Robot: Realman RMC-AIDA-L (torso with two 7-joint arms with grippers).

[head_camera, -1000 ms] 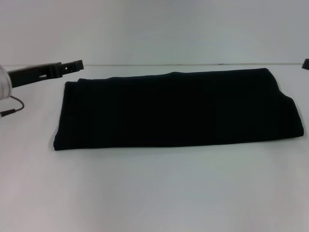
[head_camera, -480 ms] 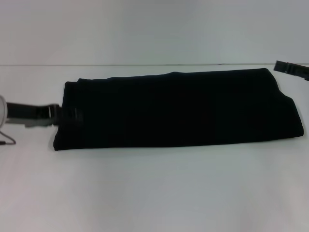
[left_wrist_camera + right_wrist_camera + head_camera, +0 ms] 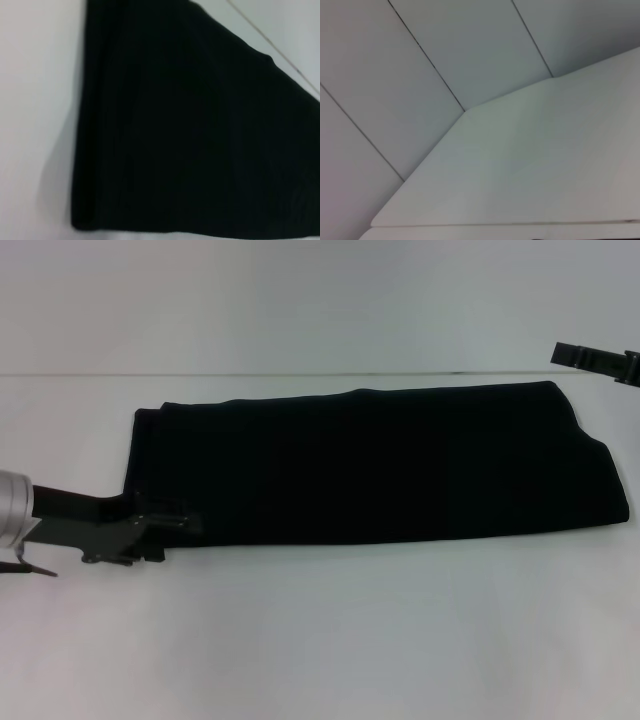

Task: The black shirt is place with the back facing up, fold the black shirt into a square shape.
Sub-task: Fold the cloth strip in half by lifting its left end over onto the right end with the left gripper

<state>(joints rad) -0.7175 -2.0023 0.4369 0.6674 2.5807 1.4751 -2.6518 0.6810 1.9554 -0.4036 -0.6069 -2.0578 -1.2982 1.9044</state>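
Observation:
The black shirt (image 3: 370, 465) lies folded into a long flat band across the white table, plain side up, no lettering showing. My left gripper (image 3: 160, 530) has come in low from the left and sits at the band's front left corner, its tips over the cloth edge. The left wrist view is filled by the shirt (image 3: 200, 135) with its folded corner near the table. My right gripper (image 3: 585, 357) hovers high at the far right, beyond the shirt's far right corner, apart from the cloth. The right wrist view shows only table and wall.
The white table (image 3: 320, 640) stretches wide in front of the shirt, and its far edge meets a pale wall (image 3: 300, 300) behind. A thin cable (image 3: 25, 568) trails under the left arm at the left edge.
My left gripper dropped from behind the shirt's far left corner, along its left edge, to the front left corner. The right gripper came into view at the far right and edged leftward.

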